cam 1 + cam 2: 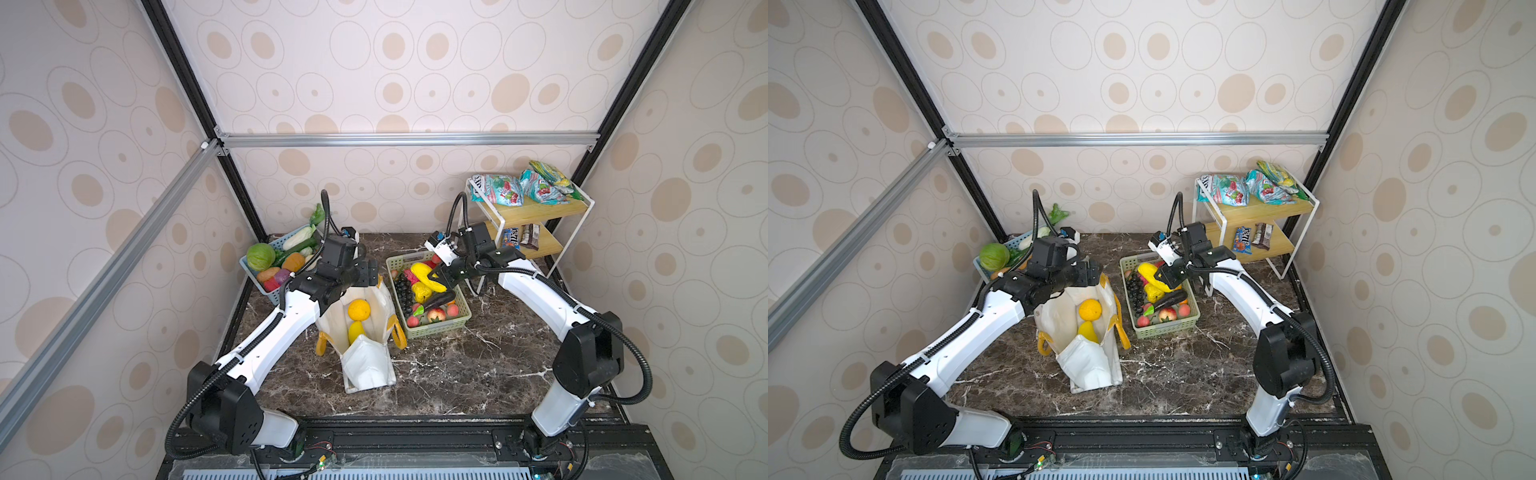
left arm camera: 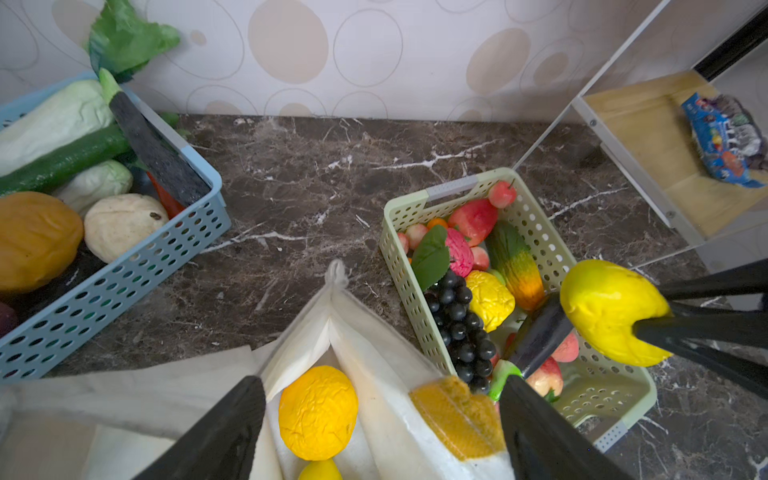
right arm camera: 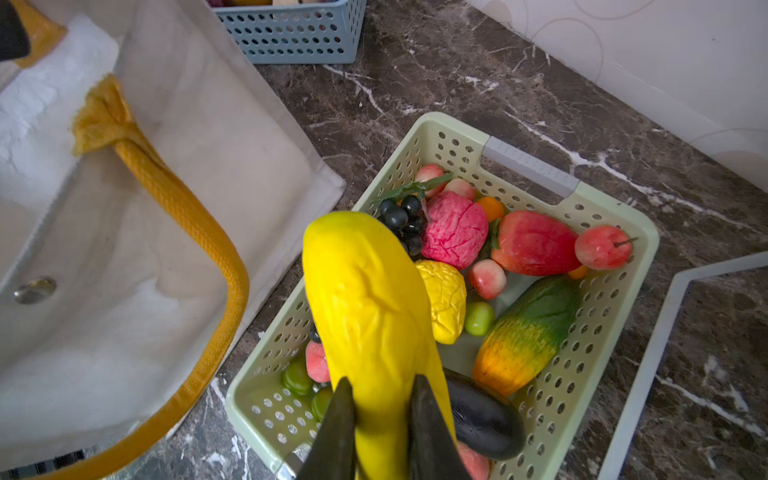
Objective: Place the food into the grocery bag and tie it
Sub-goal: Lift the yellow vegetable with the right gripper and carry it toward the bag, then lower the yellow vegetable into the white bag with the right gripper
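The right gripper (image 3: pixel 380 380) is closed to a narrow gap on one end of a long yellow fruit (image 3: pixel 365 299). It holds the fruit over the green basket (image 1: pixel 432 332), near its middle, with the free end pointing toward the bag.

The left gripper (image 2: pixel 382 382) has its jaws spread wide, one on each side of the far end of the bag's mouth. I cannot tell whether they touch the cloth.

In both top views the white cloth bag (image 1: pixel 370 370) stands open near the middle of the table, with its yellow straps hanging down its sides. An orange (image 1: pixel 359 309) and a smaller yellow fruit (image 1: pixel 355 331) lie inside it.

Seen from the bag, the green basket sits just beside it at 2 o'clock, full of grapes, peaches and other fruit. A blue basket (image 1: pixel 249 270) of vegetables stands at 10 o'clock against the wall.

The table (image 1: pixel 478 374) is dark brown marble with white veins. A white two-level rack (image 1: pixel 536 212) with wooden boards fills its 1 o'clock corner and holds snack packets. The walls (image 1: pixel 415 62) are pale with tan ovals, framed by metal bars.
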